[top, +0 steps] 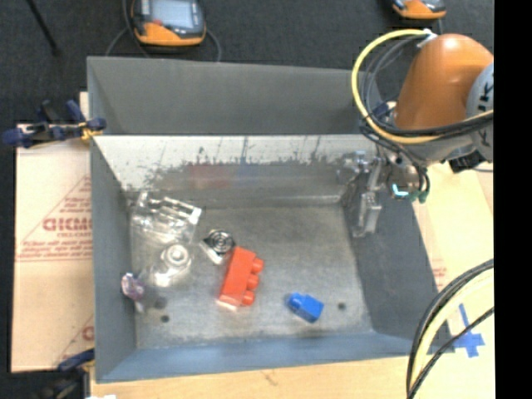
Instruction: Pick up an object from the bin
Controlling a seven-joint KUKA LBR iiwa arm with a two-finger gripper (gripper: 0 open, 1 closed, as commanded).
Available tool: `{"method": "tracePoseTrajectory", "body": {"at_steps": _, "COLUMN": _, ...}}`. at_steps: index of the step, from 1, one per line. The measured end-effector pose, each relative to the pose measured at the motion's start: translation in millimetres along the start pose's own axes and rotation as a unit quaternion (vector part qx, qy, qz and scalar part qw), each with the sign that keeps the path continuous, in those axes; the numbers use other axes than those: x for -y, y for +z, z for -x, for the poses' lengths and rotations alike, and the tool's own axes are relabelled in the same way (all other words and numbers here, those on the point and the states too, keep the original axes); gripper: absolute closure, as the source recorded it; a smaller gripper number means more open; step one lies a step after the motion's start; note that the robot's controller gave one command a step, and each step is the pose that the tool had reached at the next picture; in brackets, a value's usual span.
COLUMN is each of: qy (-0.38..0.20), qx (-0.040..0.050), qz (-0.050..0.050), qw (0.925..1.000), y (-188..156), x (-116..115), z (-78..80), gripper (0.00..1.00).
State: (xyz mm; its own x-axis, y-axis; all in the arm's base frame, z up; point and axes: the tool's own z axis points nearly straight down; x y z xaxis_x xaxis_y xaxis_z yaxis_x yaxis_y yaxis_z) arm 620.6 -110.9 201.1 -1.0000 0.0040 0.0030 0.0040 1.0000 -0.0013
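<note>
Nearest the front wall of the bin (249, 98) lies a small blue block (306, 307); left of it a red brick (240, 278), then a purple piece (133, 287); farther back a clear plastic heap (166, 227); the gripper (364, 221) hangs by the right wall over bare floor, holding nothing; spread or closed, I cannot tell.

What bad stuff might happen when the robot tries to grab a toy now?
1. The gripper hangs close to the bin's right wall; going straight down, it might bump or scrape it.
2. The red block and blue piece sit well to its left, so closing here would likely catch nothing.
3. The clear plastic pieces at the left lie bunched together and might slip or get knocked.
</note>
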Motion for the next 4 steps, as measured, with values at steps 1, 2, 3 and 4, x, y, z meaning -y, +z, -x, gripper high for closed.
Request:
{"method": "tracePoseTrajectory", "body": {"at_steps": 1, "qy": -0.013, "qx": -0.0017, "qz": 0.001, "qw": 0.9999, "y": 62.3, "x": -21.0, "z": -49.6, "gripper": 0.0}}
{"method": "tracePoseTrajectory", "body": {"at_steps": 2, "qy": -0.132, "qx": 0.0008, "qz": 0.0, "qw": 0.9913, "y": 121.7, "x": -27.5, "z": -86.4, "gripper": 0.0}}
{"method": "tracePoseTrajectory", "body": {"at_steps": 3, "qy": -0.314, "qx": 0.0039, "qz": -0.001, "qw": 0.9494, "y": 130.8, "x": -59.2, "z": -130.2, "gripper": 0.0}}
{"method": "tracePoseTrajectory", "body": {"at_steps": 4, "qy": -0.27, "qx": 0.005, "qz": 0.0, "qw": 0.9629, "y": 130.9, "x": -83.7, "z": -123.7, "gripper": 0.0}}
